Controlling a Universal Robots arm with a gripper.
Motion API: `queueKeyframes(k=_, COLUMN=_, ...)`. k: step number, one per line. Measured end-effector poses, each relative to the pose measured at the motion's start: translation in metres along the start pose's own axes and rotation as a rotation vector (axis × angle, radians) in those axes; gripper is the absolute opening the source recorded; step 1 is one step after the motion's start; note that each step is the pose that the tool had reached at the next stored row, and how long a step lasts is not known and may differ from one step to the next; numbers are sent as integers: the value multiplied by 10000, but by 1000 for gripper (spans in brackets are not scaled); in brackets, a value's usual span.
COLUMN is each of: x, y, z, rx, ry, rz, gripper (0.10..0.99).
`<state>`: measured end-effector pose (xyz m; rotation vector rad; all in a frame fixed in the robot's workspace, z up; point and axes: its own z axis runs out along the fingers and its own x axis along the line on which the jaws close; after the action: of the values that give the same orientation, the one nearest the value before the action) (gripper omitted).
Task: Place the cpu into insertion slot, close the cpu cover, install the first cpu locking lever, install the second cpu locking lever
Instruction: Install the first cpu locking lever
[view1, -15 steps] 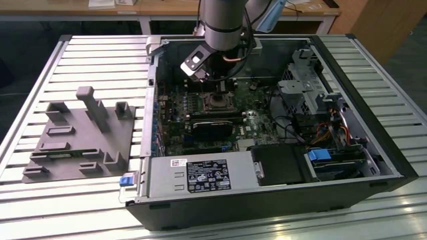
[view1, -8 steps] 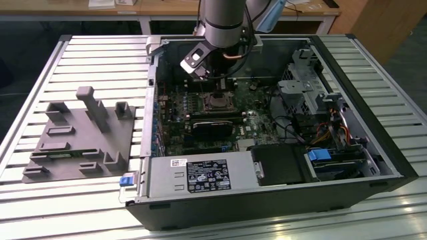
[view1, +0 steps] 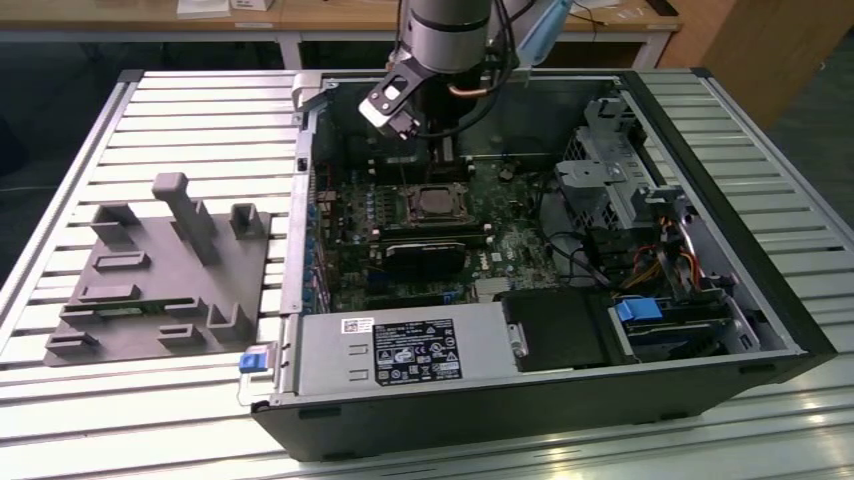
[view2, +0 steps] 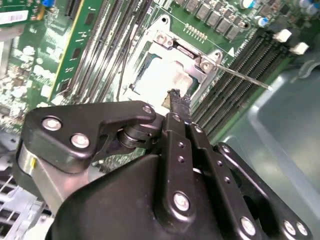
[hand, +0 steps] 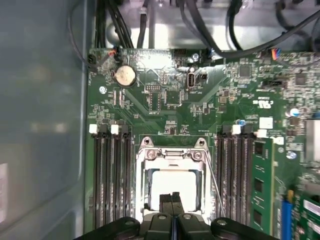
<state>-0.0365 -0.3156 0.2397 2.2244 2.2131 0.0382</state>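
Directly above the seated chip, fingers pressed together

Hidden things first: my own black linkage blocks the near edge of the cpu (hand: 172, 181) in both wrist views. Because of that I cannot tell whether the cpu cover (hand: 172, 155) lies fully flat around it. The chip's dull silver top shows through the cover's window, sitting inside the insertion slot (view1: 412, 204) on the green board. One thin locking lever (view2: 245, 79) slants free of the frame, out over the long black memory slots (hand: 111, 175).

Starting from the exterior view's left, a grey moulded fixture (view1: 160, 270) with upright posts rests on the slatted metal table (view1: 80, 400). Next is the open computer case (view1: 534, 420), lying on its side with the power supply (view1: 400, 352) along its near wall. A memory module stands just beside the socket. Drive cages (view1: 627, 190) and tangled cables fill the case toward the exterior view's right. Wooden desks (view1: 334, 15) stand behind the table.

My arm (view1: 447, 35) reaches down from above into the case, wrist aimed at the board. My gripper (hand: 172, 196) hovers just over the chip's edge. Its two fingertips are closed against each other with nothing seen between them. Whether they touch the chip I cannot tell.
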Motion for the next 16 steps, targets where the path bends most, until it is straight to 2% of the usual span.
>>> queueKeyframes(k=4, x=2, y=3, z=-138, rx=-1, ry=0, rz=0, gripper=106)
queueKeyframes(k=7, x=3, y=4, z=-200, rx=-4, ry=0, rz=-1, gripper=106)
queueKeyframes(k=10, x=3, y=4, z=-226, rx=-4, ry=1, rz=0, gripper=106)
queueKeyframes(k=16, x=3, y=4, z=-226, rx=-4, ry=-2, rz=-6, gripper=106)
